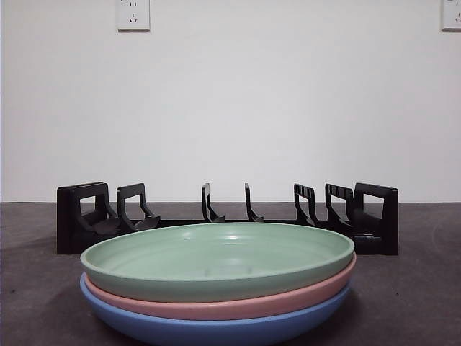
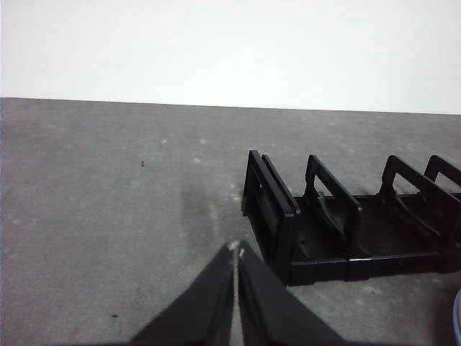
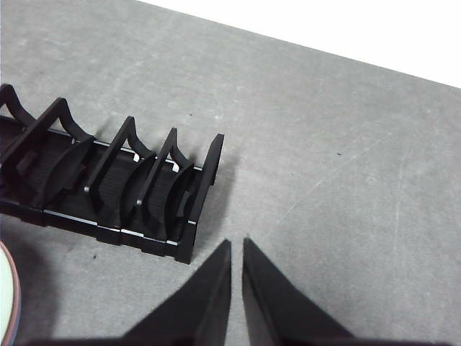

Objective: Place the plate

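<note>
Three plates are stacked at the front of the table: a green plate (image 1: pixel 216 259) on top, a pink plate (image 1: pixel 238 306) under it and a blue plate (image 1: pixel 216 328) at the bottom. Behind them stands a black slotted dish rack (image 1: pixel 374 216), empty. My left gripper (image 2: pixel 236 249) is shut and empty, above the table beside one end of the rack (image 2: pixel 346 223). My right gripper (image 3: pixel 236 245) is shut and empty, beside the rack's other end (image 3: pixel 115 187). An edge of the plate stack (image 3: pixel 7 295) shows in the right wrist view. Neither gripper shows in the front view.
The dark grey tabletop (image 1: pixel 418 288) spreads around the stack and the rack. A white wall with two sockets (image 1: pixel 133 14) stands behind the table.
</note>
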### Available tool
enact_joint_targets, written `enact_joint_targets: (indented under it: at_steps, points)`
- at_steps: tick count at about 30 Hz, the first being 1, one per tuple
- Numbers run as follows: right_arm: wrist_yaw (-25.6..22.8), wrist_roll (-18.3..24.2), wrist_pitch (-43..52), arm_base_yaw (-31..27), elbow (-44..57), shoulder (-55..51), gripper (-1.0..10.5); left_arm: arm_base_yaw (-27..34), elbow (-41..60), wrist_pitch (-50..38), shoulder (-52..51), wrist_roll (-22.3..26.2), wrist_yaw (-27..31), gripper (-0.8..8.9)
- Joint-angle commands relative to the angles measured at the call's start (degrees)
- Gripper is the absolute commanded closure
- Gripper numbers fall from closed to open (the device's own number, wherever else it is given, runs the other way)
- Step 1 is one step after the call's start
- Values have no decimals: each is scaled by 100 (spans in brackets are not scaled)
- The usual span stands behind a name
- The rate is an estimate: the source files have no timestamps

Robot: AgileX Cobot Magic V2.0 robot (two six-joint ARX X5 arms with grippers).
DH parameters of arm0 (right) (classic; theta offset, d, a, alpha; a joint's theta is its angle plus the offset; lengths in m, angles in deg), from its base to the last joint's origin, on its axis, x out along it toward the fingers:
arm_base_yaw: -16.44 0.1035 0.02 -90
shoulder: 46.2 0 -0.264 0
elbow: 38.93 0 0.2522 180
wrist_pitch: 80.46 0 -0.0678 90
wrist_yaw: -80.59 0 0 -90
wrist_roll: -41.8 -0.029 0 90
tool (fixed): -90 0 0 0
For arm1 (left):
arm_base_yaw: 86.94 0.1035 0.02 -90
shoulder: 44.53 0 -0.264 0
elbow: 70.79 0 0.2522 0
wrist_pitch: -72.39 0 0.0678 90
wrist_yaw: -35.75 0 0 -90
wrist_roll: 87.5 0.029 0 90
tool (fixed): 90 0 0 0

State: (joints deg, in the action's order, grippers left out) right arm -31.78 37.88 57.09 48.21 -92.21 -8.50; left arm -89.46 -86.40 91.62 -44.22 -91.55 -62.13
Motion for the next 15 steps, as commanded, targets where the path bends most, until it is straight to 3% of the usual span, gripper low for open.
enact_joint_targets:
  at_steps: [1,8,10,15]
  points:
    - [-17,-74,39,35,-20,28,924,-7,107,-79,-7,-4,-28,806]
    - [-17,-52,37,15,-20,-186,924,-7,107,-79,-7,-4,-28,806]
    - [-28,205,90,-39,-20,-275,924,-7,107,-77,-7,-4,-28,806]
    - [337,144,402,-691,313,-660,924,-7,107,-79,-7,-4,-28,806]
